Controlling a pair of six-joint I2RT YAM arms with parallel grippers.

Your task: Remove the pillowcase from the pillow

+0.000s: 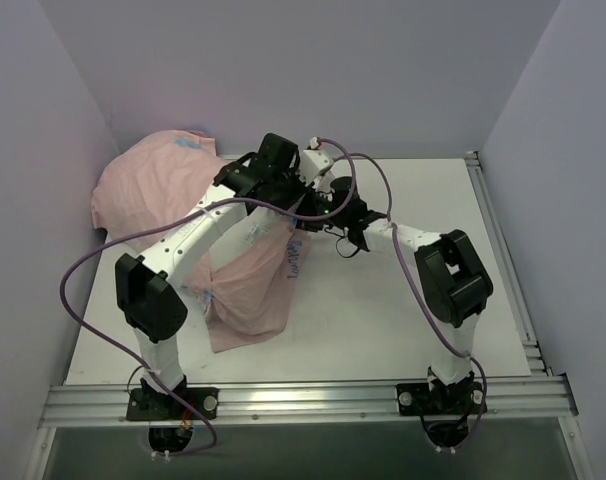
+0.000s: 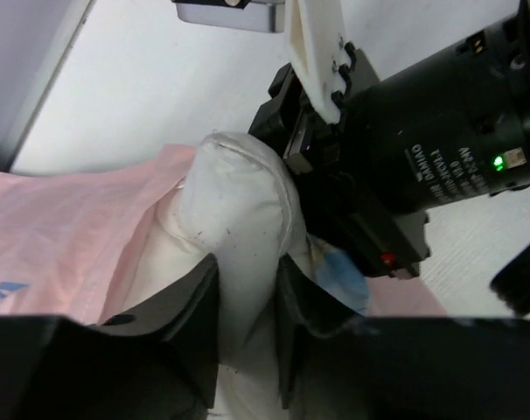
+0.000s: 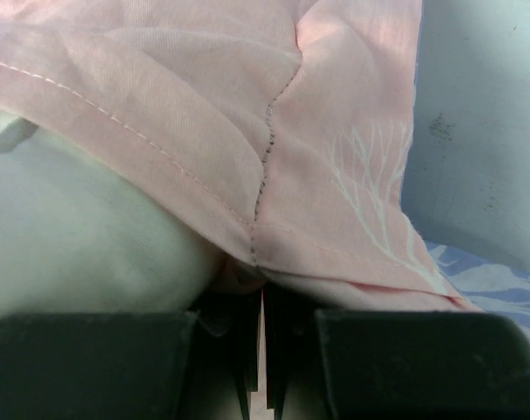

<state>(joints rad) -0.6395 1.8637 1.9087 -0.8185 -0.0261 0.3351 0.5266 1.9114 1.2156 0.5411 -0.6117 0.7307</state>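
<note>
- Left gripper (image 2: pixel 246 293) was closed down narrow on a corner of the pillow (image 2: pixel 234 206), with white stuffing bulging up between its fingers. Likely an anchor hold, so the cushion would not follow the cover.
- Pillowcase (image 2: pixel 64 236) lay just left of that grip, pink reverse side out and bunched back off the bare corner (inside-out, so partly peeled by my read).
- Small bit of the pillowcase's blue printed cloth sat just right of the left gripper's fingers, against the pillow.
- Right gripper (image 3: pixel 263 311) was almost fully closed, pinching the pillowcase at its stitched seam near the hem. The pillow swelled just left of its jaws, under the fabric.
- The cover's blue printed face also showed to the lower right of the right gripper.
- The two grippers sat close together, facing each other over the table (image 1: pixel 413 300). One held cushion and one held cover, which looked set up for opposite pulls.
- Judgement: mid-removal. Could not tell how much pillow was inside the cloth beyond the left gripper.
- Risk: the thin fabric could slip from the pinch.
</note>
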